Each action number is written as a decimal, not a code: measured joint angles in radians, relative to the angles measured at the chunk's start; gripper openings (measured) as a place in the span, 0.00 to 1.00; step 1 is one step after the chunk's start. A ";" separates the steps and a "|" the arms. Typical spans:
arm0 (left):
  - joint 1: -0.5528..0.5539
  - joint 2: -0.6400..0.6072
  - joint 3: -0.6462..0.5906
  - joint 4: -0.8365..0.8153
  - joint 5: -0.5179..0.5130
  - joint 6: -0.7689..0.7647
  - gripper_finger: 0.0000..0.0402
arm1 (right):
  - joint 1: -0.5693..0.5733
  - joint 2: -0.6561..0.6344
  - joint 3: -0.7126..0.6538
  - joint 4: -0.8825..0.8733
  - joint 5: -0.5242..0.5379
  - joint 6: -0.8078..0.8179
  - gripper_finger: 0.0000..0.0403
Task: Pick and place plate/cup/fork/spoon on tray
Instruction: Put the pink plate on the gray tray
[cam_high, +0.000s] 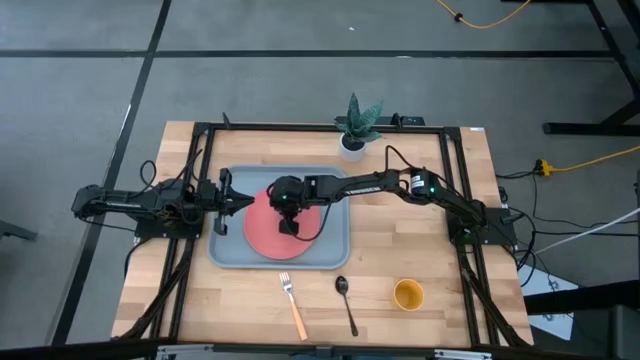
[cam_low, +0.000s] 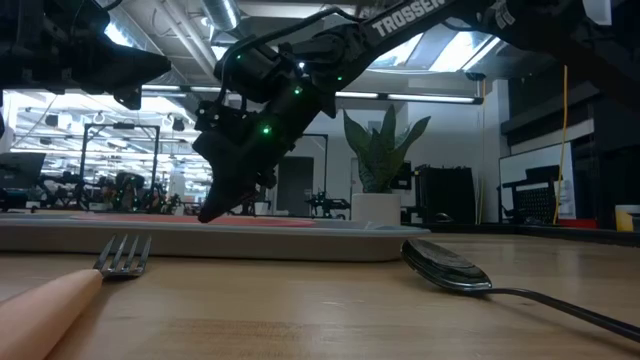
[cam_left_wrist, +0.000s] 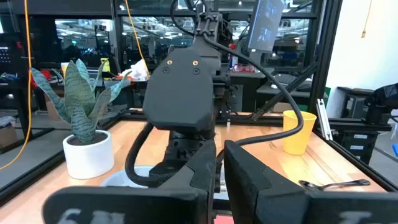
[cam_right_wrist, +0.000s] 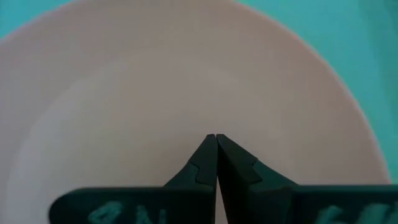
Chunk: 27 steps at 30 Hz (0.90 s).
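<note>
Right claw (cam_right_wrist: 216, 138) pressed together over plate (cam_high: 262, 232) on tray (cam_high: 228, 258); left claw (cam_high: 252, 203) near-closed, empty, at tray edge

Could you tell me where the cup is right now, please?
In the high view the cup stands on the bare table near its front right corner, right of the spoon and outside the tray.

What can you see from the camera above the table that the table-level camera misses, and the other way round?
Only the high view shows the yellow-orange cup, the left gripper at the tray's left edge, and the plate's round shape.

Only the low view shows the room and ceiling lights behind the table.

Both show the plate lying in the tray, the shut right gripper down over it, the fork, the spoon and the potted plant.
</note>
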 joint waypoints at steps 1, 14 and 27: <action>0.000 0.000 0.000 0.000 0.000 0.000 0.07 | 0.001 -0.002 0.000 -0.018 0.000 0.010 0.02; 0.000 0.000 0.000 -0.007 0.000 0.000 0.07 | 0.056 -0.012 0.134 -0.321 -0.002 0.021 0.02; 0.000 0.000 0.000 -0.007 0.000 0.000 0.07 | 0.057 -0.011 0.127 -0.406 -0.068 0.148 0.02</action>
